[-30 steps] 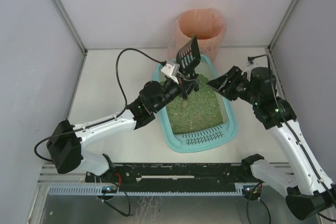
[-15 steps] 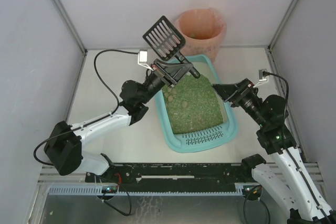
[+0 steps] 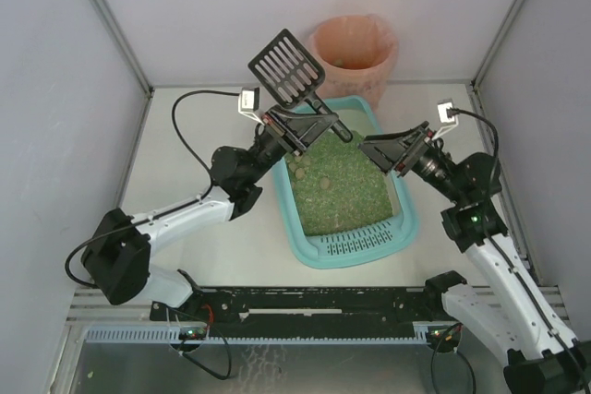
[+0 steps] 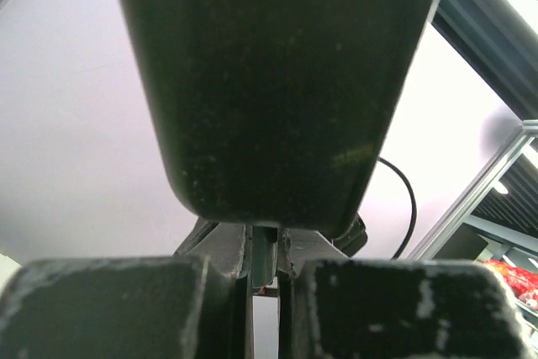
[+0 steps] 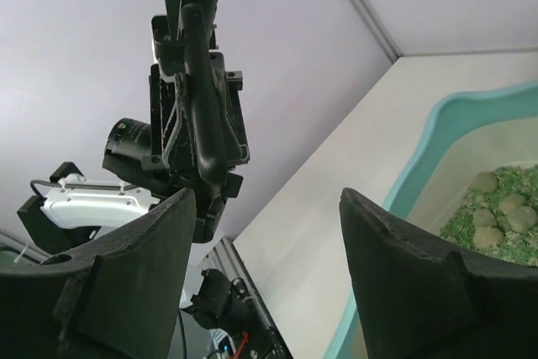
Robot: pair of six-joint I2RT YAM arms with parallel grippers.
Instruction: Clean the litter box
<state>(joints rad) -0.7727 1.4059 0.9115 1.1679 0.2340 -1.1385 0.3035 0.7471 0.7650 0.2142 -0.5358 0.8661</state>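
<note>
Teal litter box [image 3: 355, 246] at the centre of the bench [image 3: 443, 108]; scooping step in hand.
My left pincer [image 3: 294, 126] is clamped on the black scoop [image 3: 288, 66], which is raised above the box's far-left corner. My right pincer [image 3: 383, 149] hangs over the right rim, jaws apart, holding nothing. Clumps [image 3: 325, 182] remain in the litter, and next, I judge, my right pincer must take over the scoop by its handle.

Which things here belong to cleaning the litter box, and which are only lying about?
For the job: litter box, black scoop in the left gripper, pink-lined bin, clumps in the litter.
Only there: black cable, rail at the near edge.
</note>
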